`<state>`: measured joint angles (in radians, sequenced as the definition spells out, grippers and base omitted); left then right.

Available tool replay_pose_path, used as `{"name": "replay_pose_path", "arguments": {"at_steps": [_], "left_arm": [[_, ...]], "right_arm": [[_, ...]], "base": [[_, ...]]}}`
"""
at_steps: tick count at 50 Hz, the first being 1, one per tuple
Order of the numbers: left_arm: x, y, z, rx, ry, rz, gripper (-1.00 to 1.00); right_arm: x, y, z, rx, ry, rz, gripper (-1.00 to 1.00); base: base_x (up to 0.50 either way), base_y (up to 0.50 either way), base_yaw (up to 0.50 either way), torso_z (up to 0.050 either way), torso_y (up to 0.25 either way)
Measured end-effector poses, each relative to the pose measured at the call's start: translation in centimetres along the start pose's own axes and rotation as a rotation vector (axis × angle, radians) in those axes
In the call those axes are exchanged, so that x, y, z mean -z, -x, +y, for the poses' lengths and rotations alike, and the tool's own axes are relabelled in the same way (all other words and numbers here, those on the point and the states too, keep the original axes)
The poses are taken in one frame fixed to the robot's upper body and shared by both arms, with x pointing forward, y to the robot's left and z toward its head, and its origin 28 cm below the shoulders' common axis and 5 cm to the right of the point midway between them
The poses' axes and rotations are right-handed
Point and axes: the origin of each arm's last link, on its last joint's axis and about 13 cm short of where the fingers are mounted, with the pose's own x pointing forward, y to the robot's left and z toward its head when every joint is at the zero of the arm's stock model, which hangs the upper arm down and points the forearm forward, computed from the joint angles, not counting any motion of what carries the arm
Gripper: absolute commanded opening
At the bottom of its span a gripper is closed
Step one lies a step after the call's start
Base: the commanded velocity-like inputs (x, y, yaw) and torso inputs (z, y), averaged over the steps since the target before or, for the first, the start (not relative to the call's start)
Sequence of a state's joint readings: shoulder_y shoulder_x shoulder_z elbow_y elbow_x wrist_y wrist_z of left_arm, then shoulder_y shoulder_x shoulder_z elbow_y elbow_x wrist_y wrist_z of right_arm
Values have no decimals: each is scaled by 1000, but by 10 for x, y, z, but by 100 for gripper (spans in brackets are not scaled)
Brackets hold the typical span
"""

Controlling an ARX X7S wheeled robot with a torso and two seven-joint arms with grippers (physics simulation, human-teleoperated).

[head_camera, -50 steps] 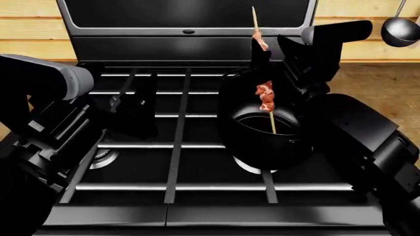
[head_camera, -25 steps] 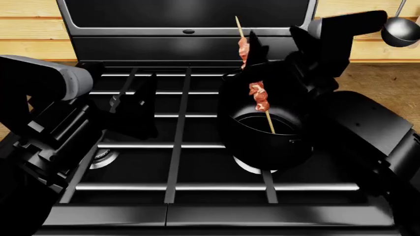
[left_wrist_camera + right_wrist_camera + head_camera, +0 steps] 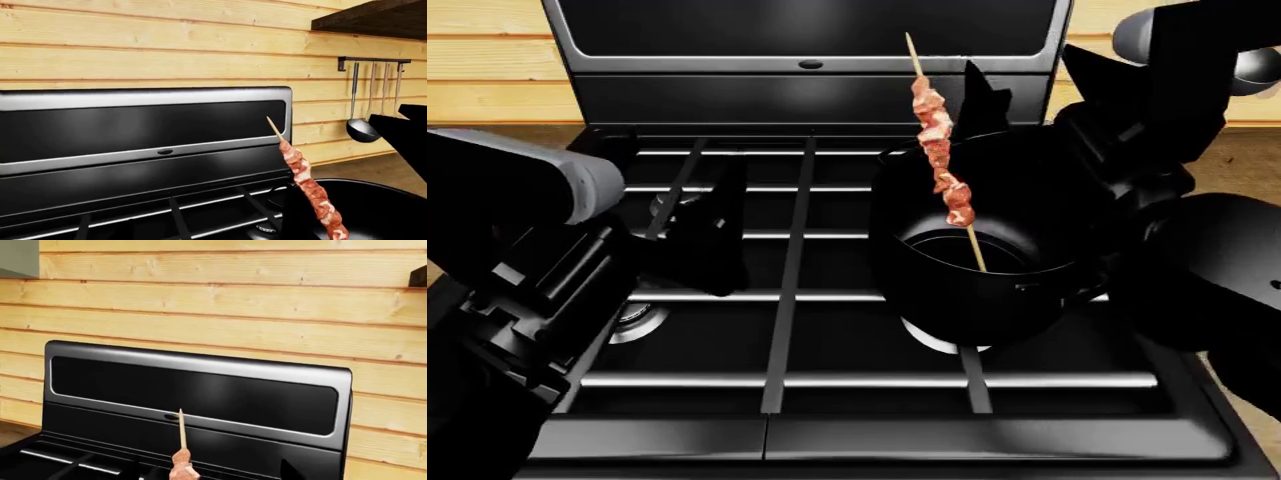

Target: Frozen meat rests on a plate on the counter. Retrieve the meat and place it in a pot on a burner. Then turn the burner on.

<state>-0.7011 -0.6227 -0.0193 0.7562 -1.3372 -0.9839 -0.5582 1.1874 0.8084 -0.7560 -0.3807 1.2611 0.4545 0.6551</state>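
The frozen meat is pink chunks on a pale skewer. It stands tilted, its lower tip inside the glossy black pot and its top leaning toward the stove's back panel. The pot sits on the grate over a silver burner. My right gripper hovers above the pot's far rim, open, with the skewer to the left of its fingers and not touching them. My left gripper hangs open and empty over the left grate bars. The plate is out of view. A strip of the counter shows at the far right.
The stove's black back panel rises behind the pot. A second burner lies at the front left. Ladles hang on a wall rail right of the stove, under a dark shelf. My right arm fills the right side.
My right gripper has opened, let go of the skewer and drawn up and to the right. The skewer now leans left, its tip staying in the pot. The left arm barely moved.
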Motion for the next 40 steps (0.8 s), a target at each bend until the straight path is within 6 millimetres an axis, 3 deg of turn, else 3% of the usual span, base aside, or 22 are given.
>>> {"name": "replay_pose_path", "arguments": {"at_steps": [21,35,40], "left_arm": [[16,3,0,-37,-9,-4,100],[24,2,0,-39,-22,18,100],[26,2,0,-49,-25,22,100]], "right_arm": [[-1,45,8,26,56,92,100],[3,58,8,46,53,114,100],[5,61,8,53,45,112,100]], "base": [[0,0,0,0,0],[0,0,0,0,0],[-500,0,0,0,0]]}}
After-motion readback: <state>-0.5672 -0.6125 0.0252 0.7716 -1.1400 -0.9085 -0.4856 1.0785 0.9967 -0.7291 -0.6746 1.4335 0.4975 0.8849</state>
